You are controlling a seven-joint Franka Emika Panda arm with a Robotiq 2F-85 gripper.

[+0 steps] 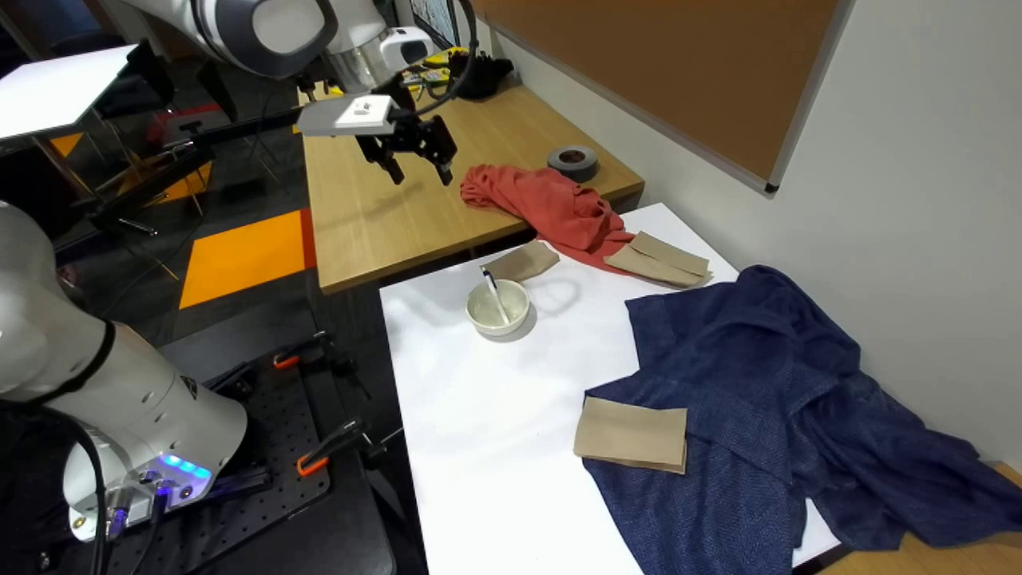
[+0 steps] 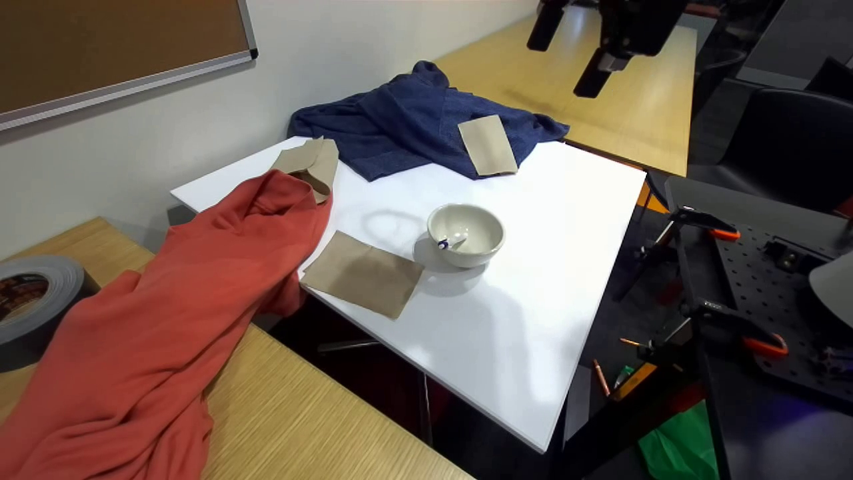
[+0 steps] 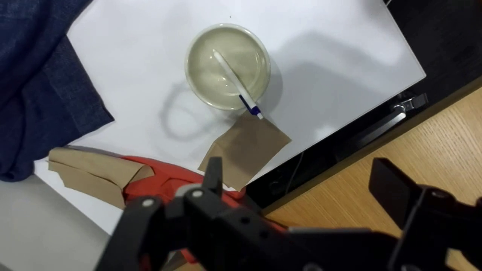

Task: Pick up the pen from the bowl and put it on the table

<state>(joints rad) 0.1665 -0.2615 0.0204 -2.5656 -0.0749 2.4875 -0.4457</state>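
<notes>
Wrist view: gripper (image 3: 297, 169) spread wide, empty, well apart from pen (image 3: 235, 81) in bowl (image 3: 243, 62).

white-and-blue pen (image 3: 238, 84), cream bowl (image 3: 246, 56)

Red cloth (image 1: 568, 211) near a grey tape roll (image 1: 578, 171), brown paper (image 1: 631, 435) on navy cloth (image 1: 742, 383), a framed brown board (image 1: 679, 72).

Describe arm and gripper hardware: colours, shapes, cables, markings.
White, rounded arm with a dark grey joint ring, a black band lower down, and blue lights glowing at the base. A dark cable loops beside the gripper, which is black with two blocky fingers. Any lettering is too small to read.
</notes>
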